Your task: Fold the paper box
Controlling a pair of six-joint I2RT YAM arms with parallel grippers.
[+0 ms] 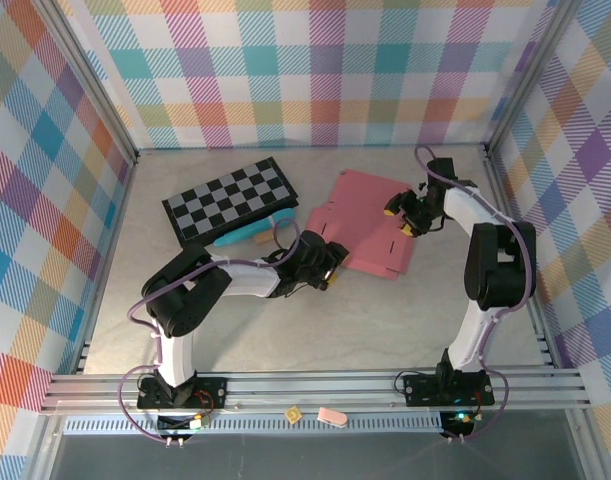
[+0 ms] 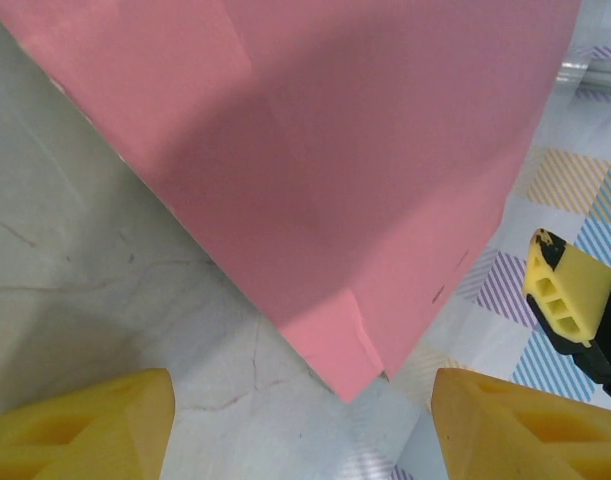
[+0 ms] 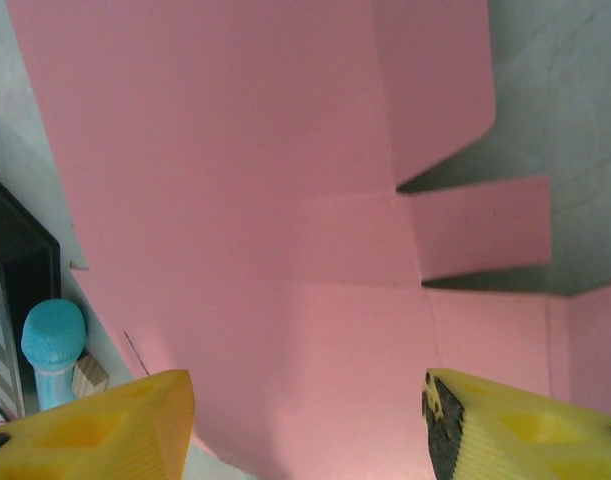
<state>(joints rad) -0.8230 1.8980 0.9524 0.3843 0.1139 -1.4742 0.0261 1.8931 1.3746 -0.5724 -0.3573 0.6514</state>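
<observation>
Count: one paper box [image 1: 363, 228], one checkered board [image 1: 228, 200], one teal bar [image 1: 250, 234], two arms. The paper box lies opened out as a pink sheet on the surface [image 1: 285, 320], right of centre toward the back, with its flaps and tabs spread. The board lies left of the box, close to it, set at an angle. The teal bar lies along the board's near edge, between board and box; whether its right end touches the sheet cannot be told. Left gripper [image 1: 330, 262] is at the box's near-left edge. In the left wrist view its yellow fingers [image 2: 80, 430] stand wide, with nothing between them and a pink corner of the sheet [image 2: 335, 150] just ahead. Right gripper [image 1: 403, 218] is over the box's right part. In the right wrist view its fingers [image 3: 530, 425] are also spread wide, above the pink panel [image 3: 235, 200], and grip nothing; the teal bar's round end [image 3: 53, 340] and the board's dark edge [image 3: 5, 270] show at the left. Plaid walls [image 1: 315, 70] close three sides. Two small pieces, one yellow [image 1: 293, 413] and one pink [image 1: 332, 415], lie by the near frame rail.
</observation>
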